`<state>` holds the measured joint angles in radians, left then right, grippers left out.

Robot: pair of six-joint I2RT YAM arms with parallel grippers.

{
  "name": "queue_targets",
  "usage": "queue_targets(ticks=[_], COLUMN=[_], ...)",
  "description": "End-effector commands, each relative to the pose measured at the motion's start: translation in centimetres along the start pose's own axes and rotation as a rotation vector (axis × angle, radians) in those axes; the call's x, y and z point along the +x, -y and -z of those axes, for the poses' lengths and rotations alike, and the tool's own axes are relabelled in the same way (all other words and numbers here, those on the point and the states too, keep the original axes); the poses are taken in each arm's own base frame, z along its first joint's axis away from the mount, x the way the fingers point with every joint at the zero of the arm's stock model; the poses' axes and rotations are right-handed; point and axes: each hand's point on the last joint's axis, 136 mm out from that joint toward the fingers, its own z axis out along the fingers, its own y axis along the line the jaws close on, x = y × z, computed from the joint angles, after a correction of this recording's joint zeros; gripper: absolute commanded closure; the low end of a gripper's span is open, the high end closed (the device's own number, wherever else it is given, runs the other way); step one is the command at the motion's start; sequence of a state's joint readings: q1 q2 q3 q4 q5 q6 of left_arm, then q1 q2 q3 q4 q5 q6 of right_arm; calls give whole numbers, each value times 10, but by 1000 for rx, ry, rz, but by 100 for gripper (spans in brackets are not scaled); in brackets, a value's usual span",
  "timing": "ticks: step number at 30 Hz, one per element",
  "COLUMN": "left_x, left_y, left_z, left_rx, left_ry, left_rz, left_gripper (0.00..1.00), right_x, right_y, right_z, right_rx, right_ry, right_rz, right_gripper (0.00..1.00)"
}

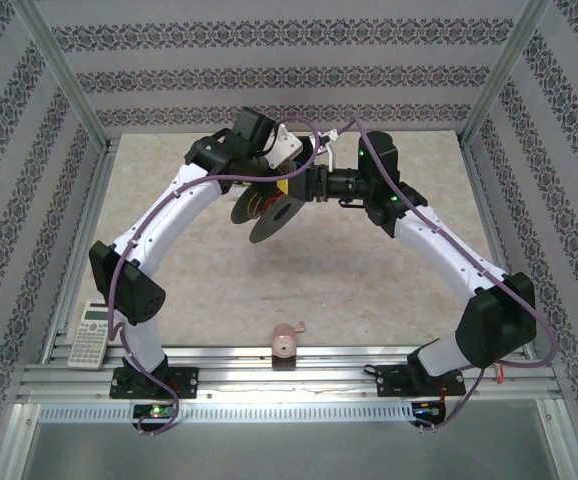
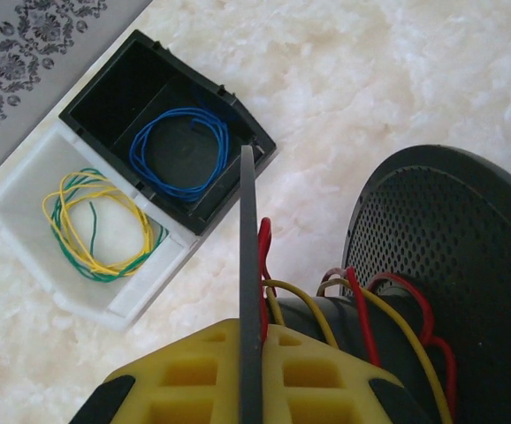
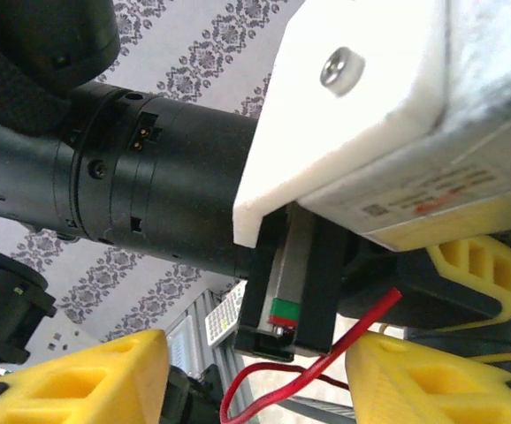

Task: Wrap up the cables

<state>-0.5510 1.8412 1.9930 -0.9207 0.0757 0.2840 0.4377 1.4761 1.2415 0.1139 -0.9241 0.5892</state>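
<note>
**Reel held up, red cable fed between the two arms**

Both arms meet above the far middle of the worktop. The left tool is clenched on the thin near flange of a black reel, with the flange edge pinched between its yellow fingers. That grip likely leaves the hub exposed and steadies the reel for winding.

The red cable is partly on the hub, a few turns beside a yellow wire. I judge the wrapping underway, not finished.

The right tool sits just beside the left wrist, released, with its fingers apart. The cable's loose end passes through the gap and touches neither finger as far as I can see. It is probably placed there to catch that end and guide it round the hub.

On the worktop below the reel is a black box with a blue wire coil. A white tray joined to it holds a yellow-green coil. Both look parked aside, not part of this step. A calculator and a small pink roll lie near the arm bases, well apart from the action.

Next call: close on the loose end without yanking turns off the hub.
</note>
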Motion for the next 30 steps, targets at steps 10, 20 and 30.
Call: queue_targets(ticks=[10, 20, 30], left_x=[-39, -49, -51], left_y=[11, -5, -5], left_z=[25, 25, 28], left_rx=[-22, -29, -21], left_ry=[149, 157, 149], left_rz=[-17, 31, 24], left_gripper=[100, 100, 100], right_x=[-13, 5, 4], right_y=[-5, -9, -12], right_z=[-10, 5, 10], right_rx=[-22, 4, 2], right_ry=[83, 60, 60], right_rz=[22, 4, 12], right_gripper=[68, 54, 71])
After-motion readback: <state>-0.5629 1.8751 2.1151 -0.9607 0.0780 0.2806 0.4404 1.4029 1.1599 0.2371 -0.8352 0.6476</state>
